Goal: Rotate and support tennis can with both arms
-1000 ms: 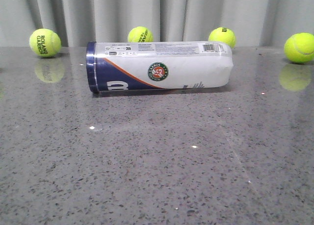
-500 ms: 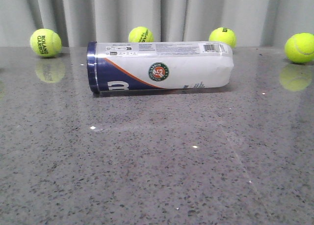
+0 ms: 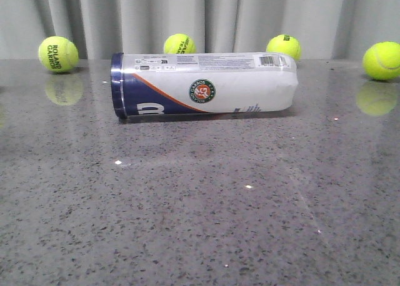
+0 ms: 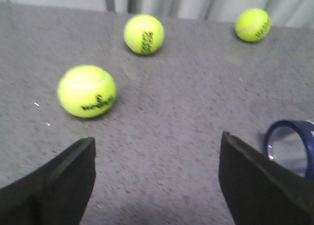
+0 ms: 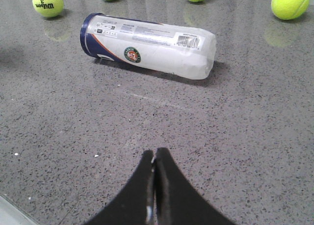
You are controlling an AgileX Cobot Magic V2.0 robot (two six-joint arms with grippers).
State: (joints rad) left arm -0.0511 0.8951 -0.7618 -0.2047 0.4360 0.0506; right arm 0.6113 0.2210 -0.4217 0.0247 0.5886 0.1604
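Front view: the tennis can (image 3: 203,84) lay on its side in the upper middle, untouched, so all the rotating remained. Left wrist view: the left gripper (image 4: 157,178) gaped wide, the can's navy rim at lower right. Right wrist view: the right gripper (image 5: 154,178) was pinched closed, empty; the white-labelled can lay upper centre

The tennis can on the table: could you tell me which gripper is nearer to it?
Left. The left gripper, open, has the tennis can rim beside one finger. The right gripper, shut, sits well back from it.
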